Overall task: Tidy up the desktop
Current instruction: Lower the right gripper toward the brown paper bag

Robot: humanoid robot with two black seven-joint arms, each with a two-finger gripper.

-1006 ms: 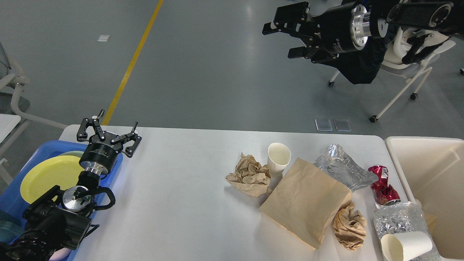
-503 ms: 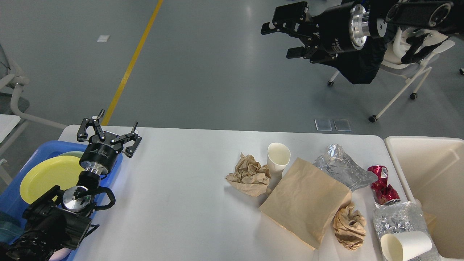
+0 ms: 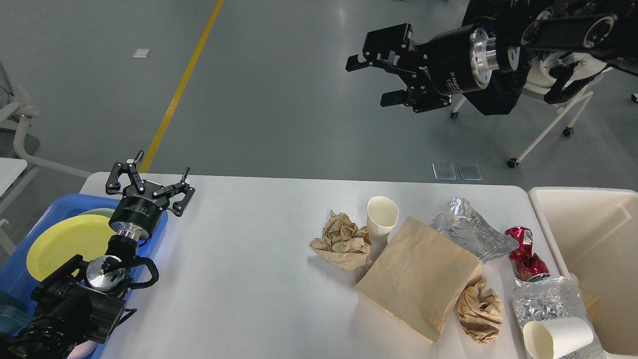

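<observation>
The white desktop [image 3: 249,259] fills the lower half of the view. On its right part lie a flat brown paper bag [image 3: 418,279], two crumpled brown paper balls [image 3: 343,240] [image 3: 479,310], an upright white paper cup [image 3: 382,217], a tipped white cup [image 3: 557,337], two pieces of crumpled silver foil [image 3: 471,230] [image 3: 548,301] and a crushed red can [image 3: 527,254]. My left gripper [image 3: 149,175] is open and empty over the desktop's far left corner. My right gripper [image 3: 371,80] is open and empty, held high above the floor beyond the table.
A blue tray [image 3: 30,249] with a yellow plate [image 3: 65,239] stands at the left edge. A cream bin [image 3: 593,244] stands at the right edge. A white wheeled chair [image 3: 553,119] stands on the floor behind.
My right gripper has moved left and slightly down. My left arm and the things on the table have not moved.
</observation>
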